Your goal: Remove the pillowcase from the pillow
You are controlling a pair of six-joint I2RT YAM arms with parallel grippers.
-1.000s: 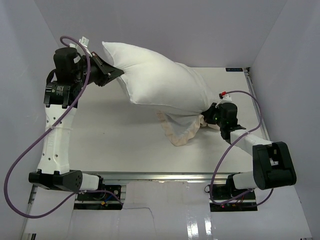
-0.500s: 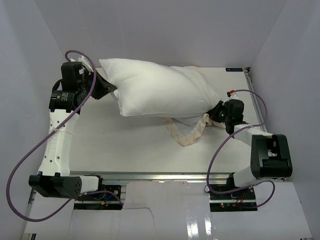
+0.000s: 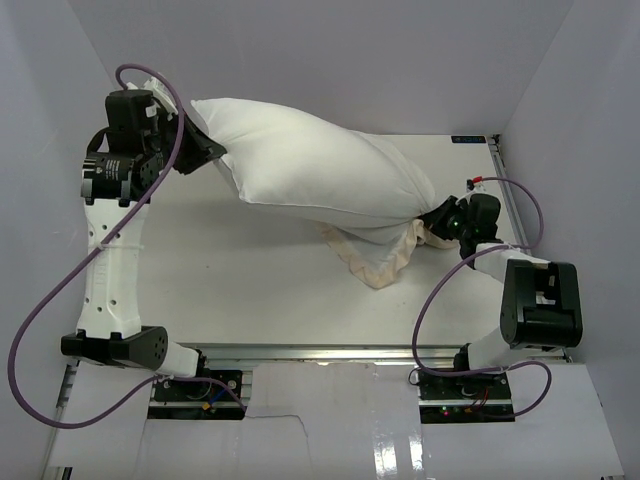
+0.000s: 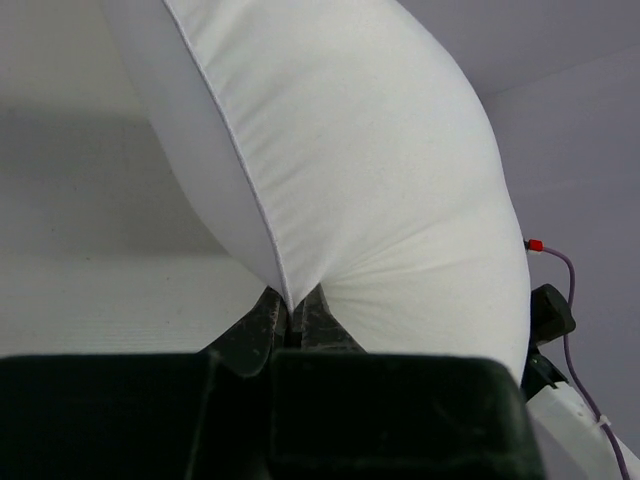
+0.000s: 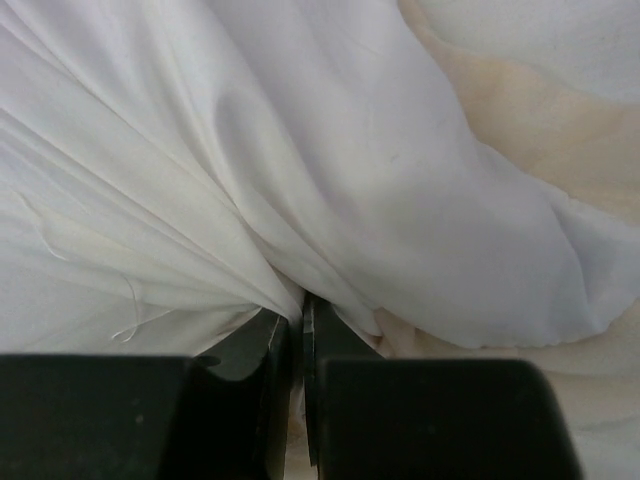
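The plump white pillow (image 3: 310,170) hangs slanted above the table, its left corner high and its right end low. My left gripper (image 3: 218,155) is shut on that left corner, seen pinched at the seam in the left wrist view (image 4: 293,315) below the pillow (image 4: 380,180). The pillowcase (image 3: 378,262) is bunched round and under the pillow's right end, showing white fabric and cream frill; its grey face is hidden. My right gripper (image 3: 433,221) is shut on gathered white pillowcase fabric (image 5: 330,150), the jaws (image 5: 302,310) closed, cream frill (image 5: 520,120) beside them.
The white table (image 3: 230,280) is boxed in by grey walls on the left, back and right. A metal rail (image 3: 500,170) runs along the table's right edge. Purple cables loop from both arms.
My left gripper dipped, then rose and moved left, lifting the pillow's left end. My right gripper has moved steadily right with the pillowcase, stretching it off the pillow's right end.
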